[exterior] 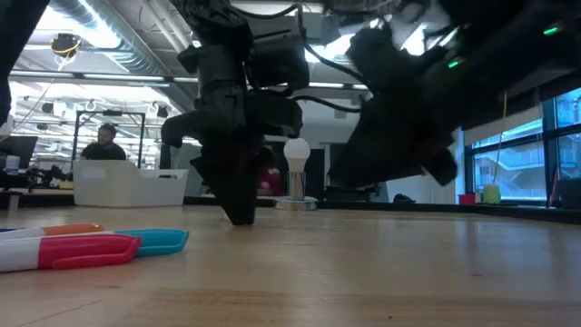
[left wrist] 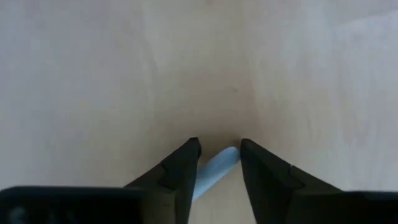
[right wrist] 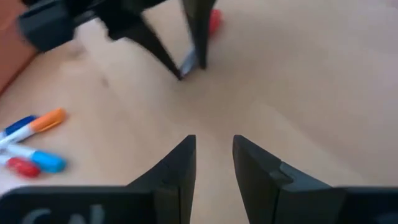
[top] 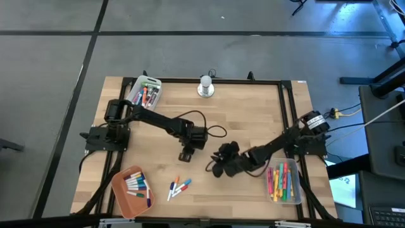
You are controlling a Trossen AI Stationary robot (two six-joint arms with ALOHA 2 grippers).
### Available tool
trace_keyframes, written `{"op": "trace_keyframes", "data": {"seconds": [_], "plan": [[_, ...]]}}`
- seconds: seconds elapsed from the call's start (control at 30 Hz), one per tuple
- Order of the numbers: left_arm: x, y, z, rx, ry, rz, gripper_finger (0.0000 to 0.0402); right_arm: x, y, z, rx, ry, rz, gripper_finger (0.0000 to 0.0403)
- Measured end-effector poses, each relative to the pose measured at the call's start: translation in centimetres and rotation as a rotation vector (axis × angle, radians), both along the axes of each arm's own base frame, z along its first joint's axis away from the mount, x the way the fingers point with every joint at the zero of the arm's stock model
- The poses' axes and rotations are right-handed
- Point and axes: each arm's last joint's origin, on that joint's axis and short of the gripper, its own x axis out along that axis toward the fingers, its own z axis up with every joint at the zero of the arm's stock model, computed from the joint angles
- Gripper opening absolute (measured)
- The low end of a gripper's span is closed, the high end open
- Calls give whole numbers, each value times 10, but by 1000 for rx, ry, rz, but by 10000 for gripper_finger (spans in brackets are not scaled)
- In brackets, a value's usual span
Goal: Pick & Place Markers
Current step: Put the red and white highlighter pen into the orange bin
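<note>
One marker [left wrist: 216, 169], pale-barrelled with a red cap, lies slantwise on the tabletop [top: 253, 114] near its middle, between the fingers of the left claw [left wrist: 219, 143]. The left arm reaches in from its side, wrist bent so the claw points straight down with its tips on the wood. Its fingers stand narrowly parted, not clamped on the barrel. Just beside it the right claw [right wrist: 213, 140] hangs low on a stretched, tilted arm, fingers also narrowly parted and empty over bare wood.

About four loose markers [top: 178, 188] lie together near the front edge. More fill three trays: an orange tray [top: 118, 190] at the front left, a far clear tray [top: 158, 85] and a near clear tray [top: 297, 196] on the right.

Only the right wrist view shows the red cap. Only the low view shows a seated person [exterior: 107, 143] in the room behind.
</note>
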Motion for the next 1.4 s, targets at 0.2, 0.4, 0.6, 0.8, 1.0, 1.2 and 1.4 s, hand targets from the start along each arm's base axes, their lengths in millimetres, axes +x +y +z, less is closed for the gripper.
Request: {"op": "trace_keyframes", "data": {"seconds": [0.2,0.4,0.6,0.8,1.0,1.2,1.4], "plan": [[-9,-2,16,74,3,84,88,13,-35,-1,-31,59,10,107],[-25,-3,50,265,-102,-20,99,20,-63,0,-53,99,-2,107],[-51,-2,55,216,-162,-54,137,20,-80,-1,-72,141,-34,107],[-93,2,20,252,-16,-10,172,21,-94,4,-116,156,-34,107],[-106,15,7,363,26,1,184,22,-108,6,-113,156,-54,107],[-105,25,4,200,-14,7,160,23,-119,6,-108,166,-45,107],[-103,25,4,163,-34,23,106,24,-126,6,-130,178,-41,107]]}}
